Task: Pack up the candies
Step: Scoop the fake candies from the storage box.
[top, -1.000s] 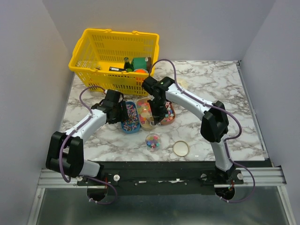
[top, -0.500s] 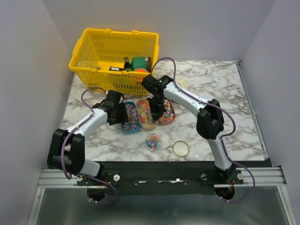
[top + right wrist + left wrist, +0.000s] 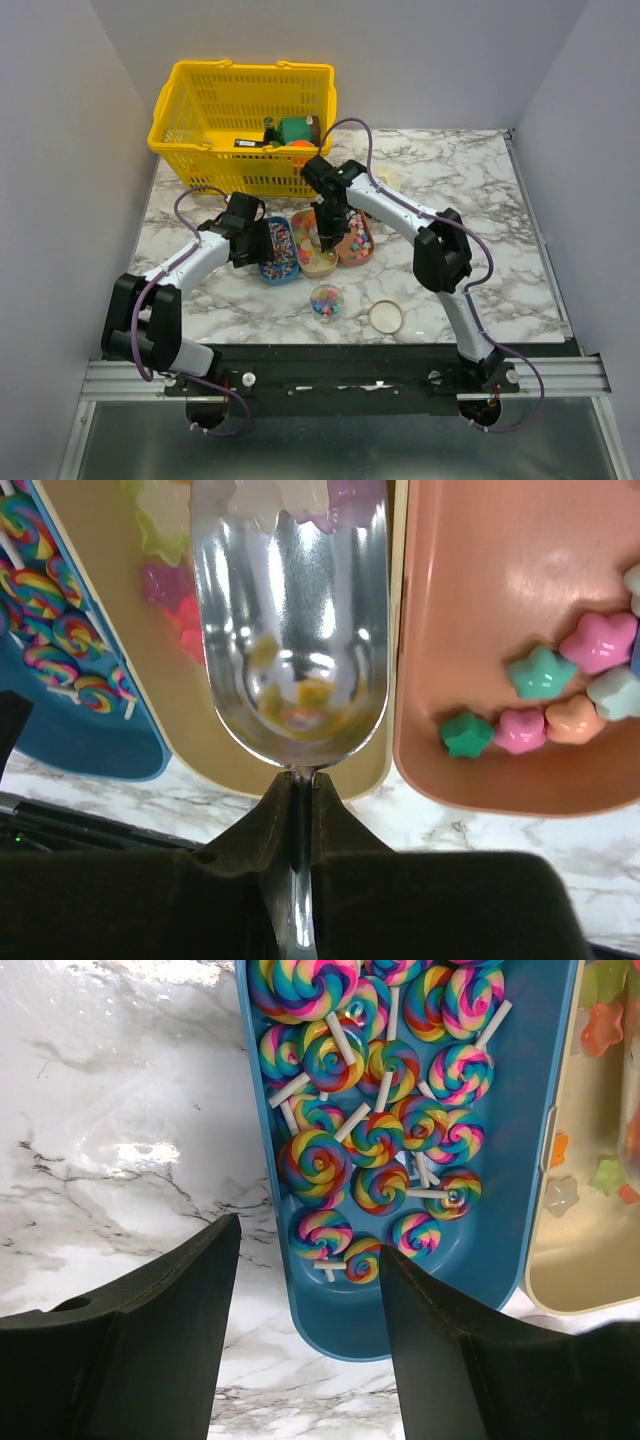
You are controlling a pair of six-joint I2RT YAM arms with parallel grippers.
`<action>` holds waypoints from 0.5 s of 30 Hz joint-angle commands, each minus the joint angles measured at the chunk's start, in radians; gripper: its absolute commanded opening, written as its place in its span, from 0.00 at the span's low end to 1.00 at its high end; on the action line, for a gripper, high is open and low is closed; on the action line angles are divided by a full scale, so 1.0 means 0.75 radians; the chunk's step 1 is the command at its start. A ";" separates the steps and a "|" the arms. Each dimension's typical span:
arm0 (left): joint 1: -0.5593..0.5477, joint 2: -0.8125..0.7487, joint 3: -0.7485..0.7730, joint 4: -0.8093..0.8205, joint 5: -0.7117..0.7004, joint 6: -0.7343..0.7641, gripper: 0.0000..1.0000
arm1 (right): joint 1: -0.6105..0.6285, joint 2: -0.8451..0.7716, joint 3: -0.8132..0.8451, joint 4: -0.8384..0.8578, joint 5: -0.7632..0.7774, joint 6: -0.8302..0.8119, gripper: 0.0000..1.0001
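Three oval trays lie side by side: a blue tray (image 3: pixel 280 268) of swirl lollipops (image 3: pixel 375 1140), a beige tray (image 3: pixel 318 265) and a pink tray (image 3: pixel 355 255), both with small star and heart candies (image 3: pixel 545 670). My right gripper (image 3: pixel 302 780) is shut on the handle of a metal scoop (image 3: pixel 290 680). The scoop sits low over the beige tray (image 3: pixel 215 760), its mouth among pale star candies. My left gripper (image 3: pixel 310 1245) is open and empty, straddling the left rim of the blue tray (image 3: pixel 520 1160) at its near end. A small clear round tub (image 3: pixel 326 301) holds mixed candies.
A round lid (image 3: pixel 386 317) lies right of the tub near the front edge. A yellow basket (image 3: pixel 240 120) with goods stands at the back left, close behind the right arm's wrist. Grey walls close in the left and right sides.
My right gripper has carried the scoop slightly farther back over the beige tray. The left gripper has stayed by the blue tray.
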 commanded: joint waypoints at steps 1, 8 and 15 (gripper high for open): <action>0.006 0.007 -0.001 -0.001 0.044 0.011 0.68 | -0.024 0.007 -0.118 0.137 0.102 0.009 0.01; 0.006 0.009 0.005 0.001 0.048 0.015 0.68 | -0.022 -0.020 -0.190 0.211 0.117 -0.034 0.01; 0.006 0.005 0.005 0.003 0.044 0.015 0.68 | 0.002 -0.093 -0.262 0.241 0.172 -0.088 0.01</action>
